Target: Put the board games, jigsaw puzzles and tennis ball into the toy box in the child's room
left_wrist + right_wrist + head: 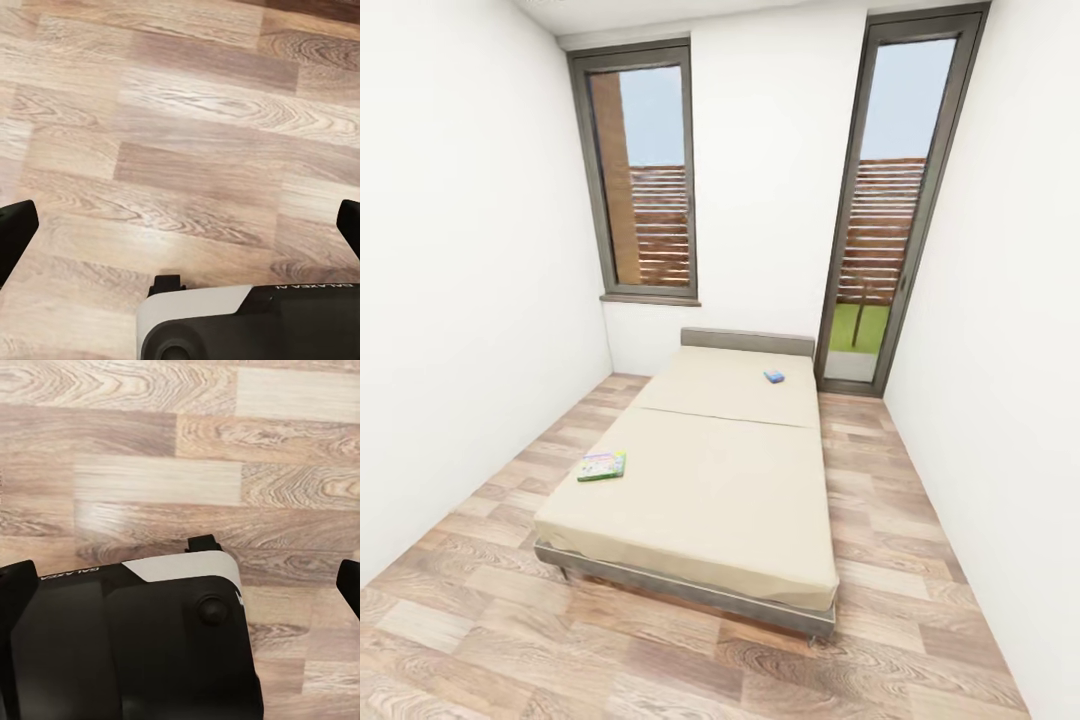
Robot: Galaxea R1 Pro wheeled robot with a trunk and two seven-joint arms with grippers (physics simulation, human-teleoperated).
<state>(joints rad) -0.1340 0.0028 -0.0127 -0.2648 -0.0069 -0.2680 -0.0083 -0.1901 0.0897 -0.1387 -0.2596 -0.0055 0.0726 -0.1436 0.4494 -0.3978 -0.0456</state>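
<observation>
A low bed (700, 500) with a beige mattress and grey headboard stands ahead of me in the child's room. Two board games lie on it. A small blue box (774, 377) rests near the headboard at the right. A green-edged, white-topped box (602, 466) lies near the mattress's left edge. My left gripper (182, 229) hangs open over the wood floor, its dark fingertips (15, 234) set wide apart. My right gripper (182, 585) is open too, above the floor and my own base. The table, toy box, jigsaw puzzles and tennis ball are out of view.
White walls close in on both sides, with tall dark-framed windows (645, 180) at the far end. Strips of wood-plank floor (880, 500) run along each side of the bed and in front of it. My black and white base (142, 637) sits under the arms.
</observation>
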